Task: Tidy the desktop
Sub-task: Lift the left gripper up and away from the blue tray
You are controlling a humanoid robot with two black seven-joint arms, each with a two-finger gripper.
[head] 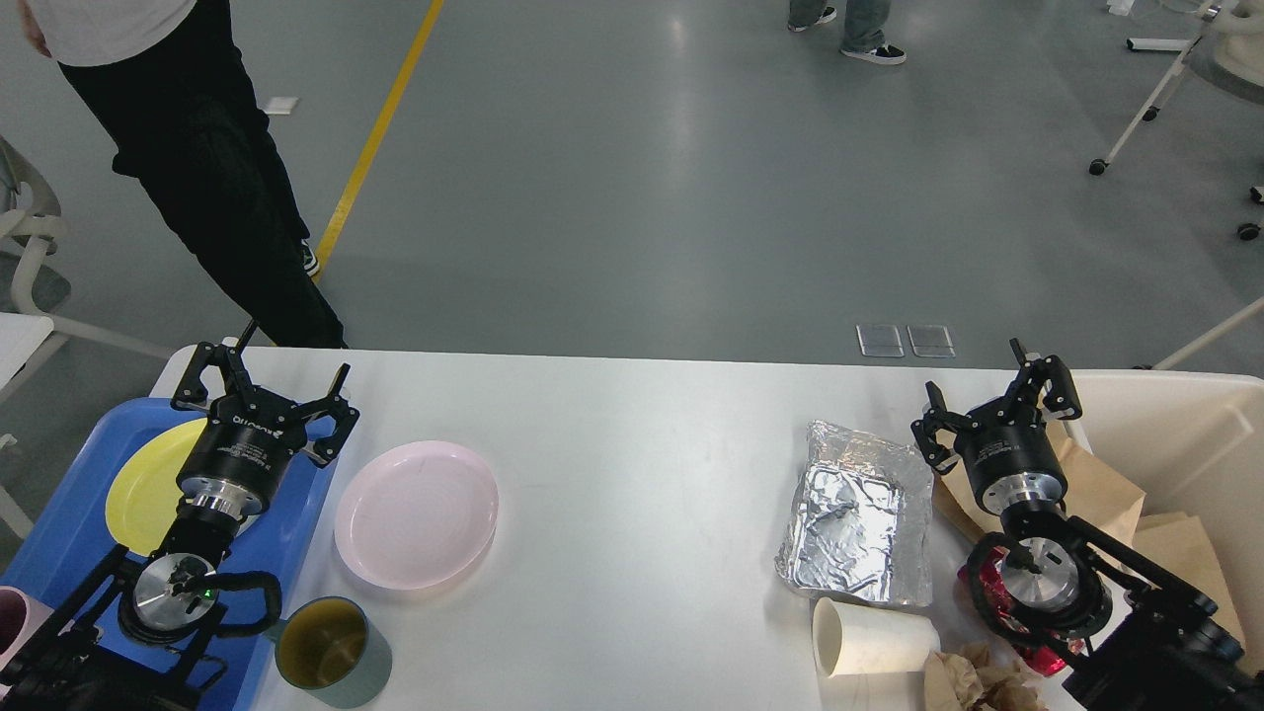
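**Both grippers empty above a half-sorted desktop**

The desktop [632,464] fills the lower half of the frame, white and plain, with clutter grouped at both ends. At lower left a blue tray [59,538] is seen on the table edge, with a yellow plate [143,484] lying in it. The left gripper [265,390] is held above the tray's upper right corner, fingers spread wide, nothing between them. Just right of the tray a pink plate [417,513] rests on the bare tabletop, and below it, at the bottom edge, a grey-green mug [326,647] is standing upright.

At right centre a foil container [859,513] lies flat. A white paper cup [869,642] is tipped on its side below it, beside crumpled brown paper [978,681]. A red item [987,578] is mostly hidden under the right arm; what it is cannot be told. The right gripper [992,395] is seen spread and empty, over the near edge of a cream bin [1185,434] that holds a brown paper bag [1106,484].

Judged step: between picks, dishes to the tray, rubbish to the bin. The next move is likely a grasp of the pink plate by the left gripper, which calls for a rim pinch at a low angle, since the plate lies flat. On the right, the foil container is nearest and crushable, so a light grip is called for.
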